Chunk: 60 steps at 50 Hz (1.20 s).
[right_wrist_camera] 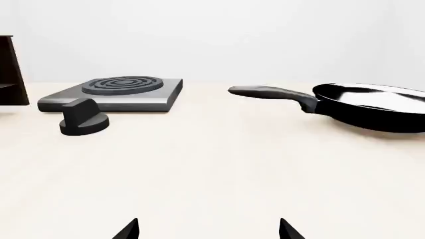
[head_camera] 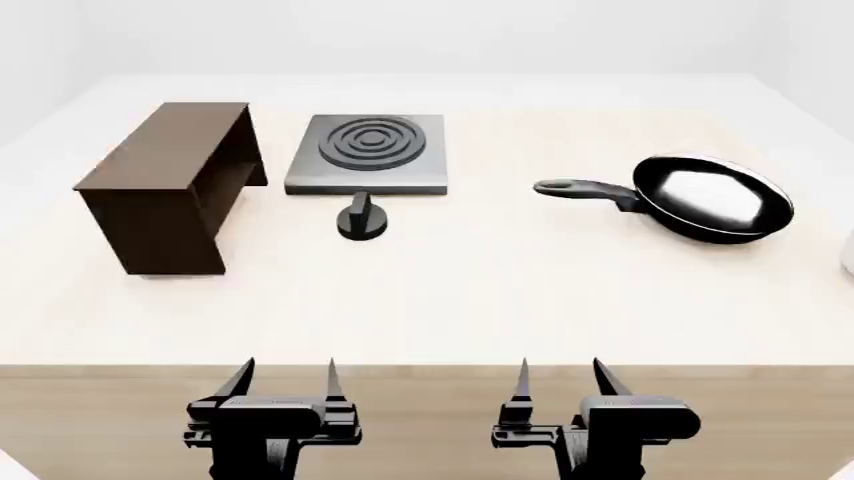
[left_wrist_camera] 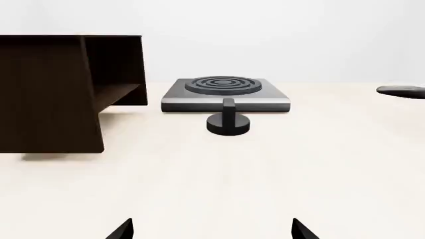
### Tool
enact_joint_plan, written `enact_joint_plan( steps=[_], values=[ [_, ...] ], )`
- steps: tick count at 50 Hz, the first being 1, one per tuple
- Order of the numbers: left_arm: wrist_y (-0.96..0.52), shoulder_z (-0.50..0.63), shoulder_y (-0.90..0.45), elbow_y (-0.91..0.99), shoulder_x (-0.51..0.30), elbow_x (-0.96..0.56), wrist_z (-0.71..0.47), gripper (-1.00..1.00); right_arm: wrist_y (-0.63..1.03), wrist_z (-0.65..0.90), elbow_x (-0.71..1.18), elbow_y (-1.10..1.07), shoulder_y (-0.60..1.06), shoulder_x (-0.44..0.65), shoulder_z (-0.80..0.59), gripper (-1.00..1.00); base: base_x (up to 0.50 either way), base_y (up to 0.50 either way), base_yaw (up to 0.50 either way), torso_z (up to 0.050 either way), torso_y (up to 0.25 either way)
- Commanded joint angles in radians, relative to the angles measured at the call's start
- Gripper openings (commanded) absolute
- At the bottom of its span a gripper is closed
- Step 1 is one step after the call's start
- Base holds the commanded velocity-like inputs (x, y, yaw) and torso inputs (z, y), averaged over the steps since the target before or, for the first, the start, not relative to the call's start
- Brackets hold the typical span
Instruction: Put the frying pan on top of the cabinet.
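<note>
Head view first: we've got one frying pan (head_camera: 711,198) sitting flat on the pale table (head_camera: 534,290), well off to the right of the hot plate (head_camera: 368,153). Its long axis runs roughly sideways across the table, with the dark grey handle (head_camera: 581,190) pointing back toward the hot plate and the round bowl of the pan on the far side from it. The inside is glossy with a pale reflection.

Count-wise we see one cabinet (head_camera: 167,185), just left of the hot plate, dark brown, with its open side and shelf facing the hot plate. One hot plate, square and grey with concentric rings. One black knob (head_camera: 362,219) right in front of the hot plate, close but apart from it. A sliver of something white (head_camera: 849,252) shows at the edge, well right of the pan.

Both grippers hang near the table's front edge, well short of everything. Our left gripper (head_camera: 290,380) has its fingers spread apart and holds nothing; same for the right gripper (head_camera: 561,378).

Table is a light cream slab with a wood-toned front edge; the room is plain white walls.
</note>
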Motion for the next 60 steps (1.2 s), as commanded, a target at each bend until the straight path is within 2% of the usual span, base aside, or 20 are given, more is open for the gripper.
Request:
enact_joint_plan(
  steps=[1,8,49,51,52,54,55,56,59,60],
  values=[
    [-0.005,0.017,-0.007,-0.006,-0.016,-0.017,-0.018,1.00,0.006,0.019,0.012,-0.006,-0.001,0.016,-0.023,1.00,0.00,0.00,0.00,0.000,0.000],
    [0.001,0.047,-0.004,-0.006,-0.040,-0.039,-0.037,1.00,0.021,0.025,0.059,-0.012,-0.001,0.040,-0.048,1.00,0.00,-0.01,0.00,0.000,0.000],
    [0.020,0.116,-0.010,-0.015,-0.097,-0.086,-0.104,1.00,0.030,0.092,0.130,-0.029,0.004,0.094,-0.104,1.00,0.00,-0.49,0.00,0.000,0.000],
    [-0.032,0.111,-0.009,0.019,-0.100,-0.110,-0.105,1.00,0.081,0.119,0.147,-0.066,0.007,0.089,-0.087,1.00,0.00,-0.06,0.00,0.000,0.000],
    [-0.113,0.107,-0.007,0.123,-0.106,-0.099,-0.133,1.00,0.231,0.143,0.176,-0.216,0.008,0.105,-0.077,1.00,0.00,0.00,0.00,0.000,0.000],
    [-0.315,0.084,-0.041,0.286,-0.108,-0.136,-0.170,1.00,0.438,0.162,0.240,-0.376,0.043,0.130,-0.056,1.00,0.00,0.00,0.00,0.000,0.000],
    [-0.350,0.091,-0.056,0.344,-0.117,-0.116,-0.186,1.00,0.532,0.179,0.269,-0.444,0.070,0.140,-0.042,1.00,0.00,0.00,0.00,0.000,0.000],
    [-0.409,0.101,-0.089,0.419,-0.127,-0.083,-0.210,1.00,0.625,0.190,0.313,-0.541,0.105,0.153,-0.019,1.00,0.00,0.00,0.00,0.000,0.000],
    [-0.634,0.074,-0.190,0.567,-0.128,-0.123,-0.223,1.00,0.726,0.233,0.292,-0.679,0.181,0.193,-0.033,1.00,0.00,0.00,0.00,0.000,0.000],
    [-0.756,0.074,-0.261,0.630,-0.138,-0.123,-0.235,1.00,0.856,0.273,0.287,-0.751,0.251,0.210,-0.039,1.00,0.00,0.00,0.00,0.000,0.000]
  ],
)
